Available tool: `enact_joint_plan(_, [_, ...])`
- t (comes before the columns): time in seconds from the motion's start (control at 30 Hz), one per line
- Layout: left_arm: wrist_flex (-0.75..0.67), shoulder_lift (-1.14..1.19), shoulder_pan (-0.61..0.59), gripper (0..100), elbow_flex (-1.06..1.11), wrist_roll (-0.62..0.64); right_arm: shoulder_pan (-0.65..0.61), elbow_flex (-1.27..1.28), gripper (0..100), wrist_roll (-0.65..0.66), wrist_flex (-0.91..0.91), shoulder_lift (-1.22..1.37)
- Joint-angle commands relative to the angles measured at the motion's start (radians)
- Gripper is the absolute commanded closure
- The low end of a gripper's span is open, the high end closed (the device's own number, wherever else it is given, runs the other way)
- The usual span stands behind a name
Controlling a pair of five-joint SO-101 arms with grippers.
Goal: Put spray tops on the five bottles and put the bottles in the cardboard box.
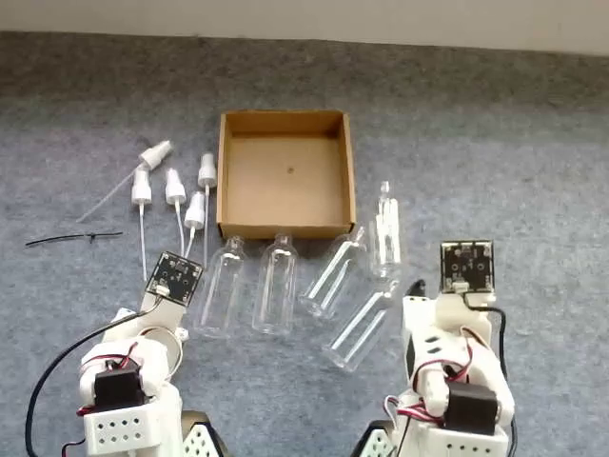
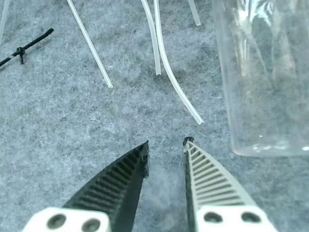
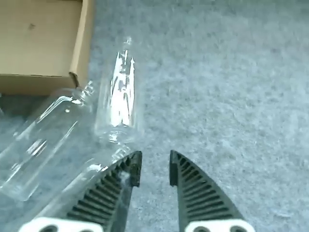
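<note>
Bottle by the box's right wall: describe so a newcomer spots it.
Start at the cardboard box. Clear bottles lie in front of it; this bottle lies off its right corner. Only it reaches alongside the box's right wall, neck at the far end.

Cardboard box (image 1: 222,177): open from above.
Bottles (image 1: 275,284) lie along its near wall; spray tops (image 1: 175,186) beside its left wall.
</note>
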Motion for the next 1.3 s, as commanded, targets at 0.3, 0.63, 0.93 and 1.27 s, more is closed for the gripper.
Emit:
enact_joint_plan(0.3, [0.015,0.007,-0.013,88,0.021,-0.008,-0.282,-0.607,86.7,-0.189,0.024,0.888])
enact_joint_plan(0.63, [0.015,0.007,-0.013,88,0.021,-0.008,-0.325,-1.159,72.6,-0.173,0.088,1.532])
enact_joint_plan(0.93, [0.015,0.007,-0.013,88,0.021,-0.008,-0.277,-1.515,71.3,-0.074,0.094,1.926])
enact_joint_plan(1.27, [0.015,0.007,-0.013,88,0.021,-0.008,-0.199,-1.569,71.3,-0.072,0.084,2.04])
